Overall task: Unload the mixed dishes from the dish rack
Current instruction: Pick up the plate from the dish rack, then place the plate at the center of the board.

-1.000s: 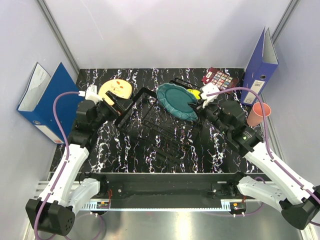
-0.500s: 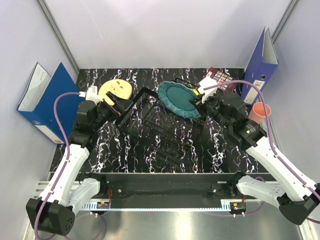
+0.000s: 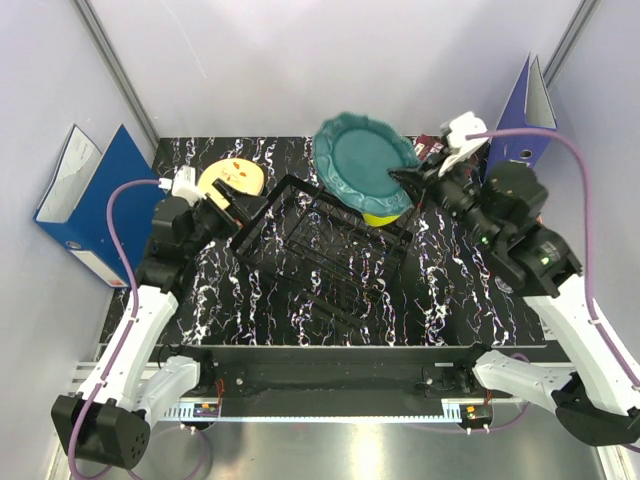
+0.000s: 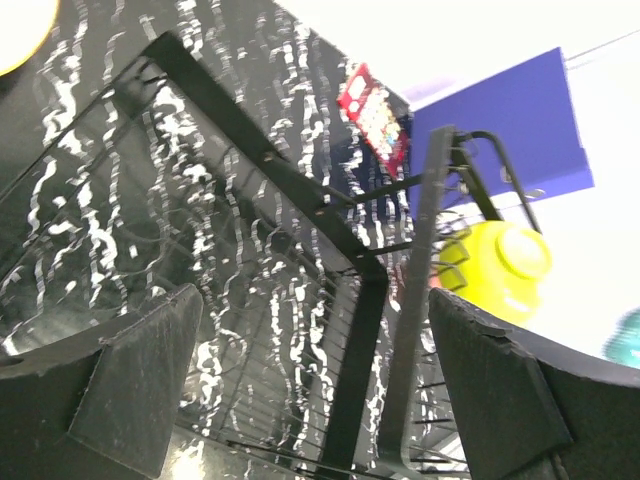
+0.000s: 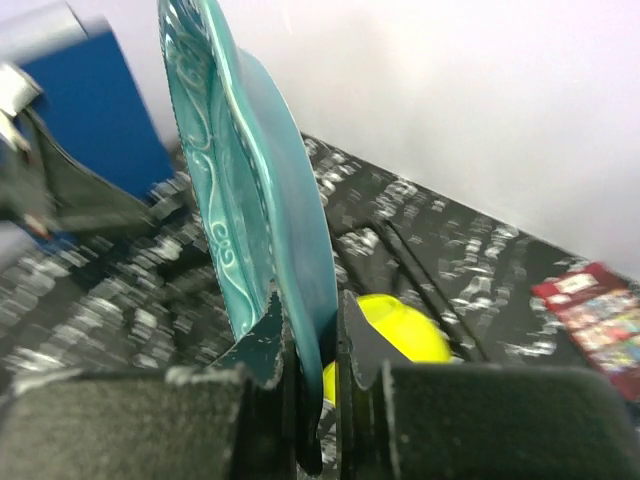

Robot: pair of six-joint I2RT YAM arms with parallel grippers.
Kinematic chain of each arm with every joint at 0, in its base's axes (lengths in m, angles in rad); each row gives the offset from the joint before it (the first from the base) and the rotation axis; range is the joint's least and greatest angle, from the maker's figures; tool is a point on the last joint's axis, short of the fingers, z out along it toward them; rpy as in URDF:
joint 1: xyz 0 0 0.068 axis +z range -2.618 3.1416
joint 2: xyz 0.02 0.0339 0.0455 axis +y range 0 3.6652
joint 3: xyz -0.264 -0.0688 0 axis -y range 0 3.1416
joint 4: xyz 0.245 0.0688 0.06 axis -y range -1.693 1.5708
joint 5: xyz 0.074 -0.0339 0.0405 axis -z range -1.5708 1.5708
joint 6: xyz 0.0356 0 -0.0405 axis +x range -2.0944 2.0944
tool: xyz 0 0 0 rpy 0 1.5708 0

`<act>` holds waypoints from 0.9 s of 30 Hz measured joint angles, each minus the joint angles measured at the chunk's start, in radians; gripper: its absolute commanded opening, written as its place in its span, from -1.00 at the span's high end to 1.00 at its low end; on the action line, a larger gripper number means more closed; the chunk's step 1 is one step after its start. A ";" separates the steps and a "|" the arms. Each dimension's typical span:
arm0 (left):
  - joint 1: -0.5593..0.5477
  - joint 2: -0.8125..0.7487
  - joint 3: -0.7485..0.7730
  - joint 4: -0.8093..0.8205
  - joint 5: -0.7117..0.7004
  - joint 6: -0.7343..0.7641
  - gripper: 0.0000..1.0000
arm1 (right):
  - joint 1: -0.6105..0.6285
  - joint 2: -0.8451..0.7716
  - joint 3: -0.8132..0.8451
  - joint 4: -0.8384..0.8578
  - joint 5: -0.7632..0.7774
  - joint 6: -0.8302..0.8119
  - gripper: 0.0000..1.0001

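Tabletop (image 3: 215, 295) black-marbled under rack (image 3: 328, 258), walls (image 3: 300, 70) pale.

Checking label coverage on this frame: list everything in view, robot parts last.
teal scalloped plate: 1, teal, held on edge over the rack's far right end
small yellow-green bowl: 1, yellow-green, at the rack's far right end, under the plate
black wire dish rack: 1, black, table centre
cream round plate with orange marks: 1, cream, far left of table
blue ring binders: 2, blue, left wall, far right
red packet of coloured squares: 1, red, far right
black marbled table: 1, black-white
left pincer: 1, black, open, rack's left end
right pincer: 1, black, shut on plate rim
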 measured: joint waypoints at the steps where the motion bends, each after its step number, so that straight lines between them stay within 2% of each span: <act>1: 0.000 0.000 0.010 0.003 0.007 0.001 -0.98 | 0.000 0.010 0.040 -0.018 -0.003 0.041 1.00; 7: 0.000 -0.020 0.064 0.069 0.082 -0.020 -0.98 | 0.000 0.077 0.202 -0.092 -0.040 0.310 1.00; 12: 0.000 -0.029 0.064 0.316 0.233 -0.139 -0.98 | 0.000 0.200 0.319 -0.211 -0.113 0.517 1.00; 21: 0.000 -0.017 0.030 0.797 0.401 -0.374 -0.95 | 0.000 0.256 0.290 -0.309 -0.172 0.674 1.00; 27: -0.003 0.012 -0.010 0.901 0.452 -0.442 -0.93 | 0.000 0.252 0.241 -0.245 -0.232 0.723 1.00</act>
